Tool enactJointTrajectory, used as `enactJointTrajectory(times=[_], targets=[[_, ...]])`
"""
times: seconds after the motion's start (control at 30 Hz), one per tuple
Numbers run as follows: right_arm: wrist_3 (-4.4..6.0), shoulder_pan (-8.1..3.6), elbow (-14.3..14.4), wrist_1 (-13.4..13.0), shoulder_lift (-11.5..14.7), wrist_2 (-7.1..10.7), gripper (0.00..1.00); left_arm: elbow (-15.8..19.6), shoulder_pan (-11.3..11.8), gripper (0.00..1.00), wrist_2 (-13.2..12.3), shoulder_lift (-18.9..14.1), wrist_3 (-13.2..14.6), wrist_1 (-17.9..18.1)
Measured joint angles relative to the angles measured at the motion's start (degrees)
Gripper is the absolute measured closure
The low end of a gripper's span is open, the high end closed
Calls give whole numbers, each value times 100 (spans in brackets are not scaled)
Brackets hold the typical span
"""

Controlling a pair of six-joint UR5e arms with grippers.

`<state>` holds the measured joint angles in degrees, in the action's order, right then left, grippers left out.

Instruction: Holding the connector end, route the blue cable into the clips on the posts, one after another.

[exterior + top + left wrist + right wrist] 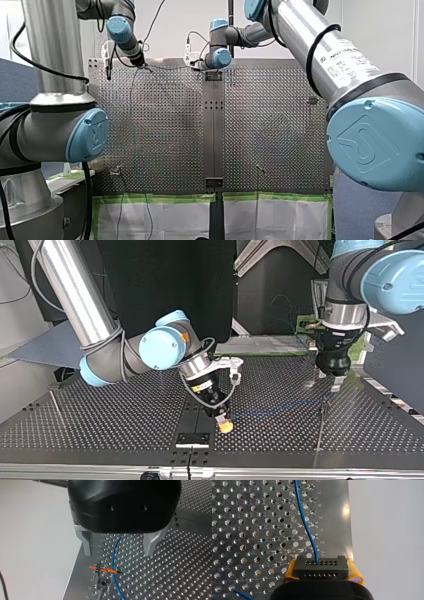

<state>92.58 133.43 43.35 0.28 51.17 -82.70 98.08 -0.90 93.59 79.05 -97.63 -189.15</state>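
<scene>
A thin blue cable (115, 552) runs between the metal fingers (87, 545) of my left gripper (118, 553) without touching them. Below them it crosses a post clip with an orange piece (106, 570). That gripper is open and holds nothing. In the top view it hangs at the right (334, 380), just above a thin post (324, 407). The cable (280, 407) stretches from there to my right gripper (223, 424) near the middle. Its yellow pads (356, 574) are shut on the black connector (320, 569), from which the blue cable (308, 530) leads away over the plate.
The perforated table (165, 130) has more thin posts: two near its front edge (115, 171) (260, 169) and one at the right (312, 100). A black bracket (192, 439) sits on the centre seam close to my right gripper. Another post (53, 399) stands at the top view's left.
</scene>
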Motion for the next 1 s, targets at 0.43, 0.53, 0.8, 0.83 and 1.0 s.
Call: enactJointTrajectory(times=[0.43, 0.53, 0.8, 0.83, 1.0], targets=[[-1, -2, -3, -3, -4, 63, 100, -1, -15, 0, 10, 68, 457, 261], [-1, -3, -4, -3, -3, 67, 100, -1, -32, 0, 72, 65, 476, 258], [-1, 8, -2, 2, -4, 73, 100, -1, -76, 0, 231, 5, 494, 236], [-1, 12, -2, 1, -4, 73, 100, -1, -79, 0, 243, 0, 492, 236], [-1, 19, -3, -2, -4, 71, 100, 0, -93, 0, 278, -6, 483, 231]])
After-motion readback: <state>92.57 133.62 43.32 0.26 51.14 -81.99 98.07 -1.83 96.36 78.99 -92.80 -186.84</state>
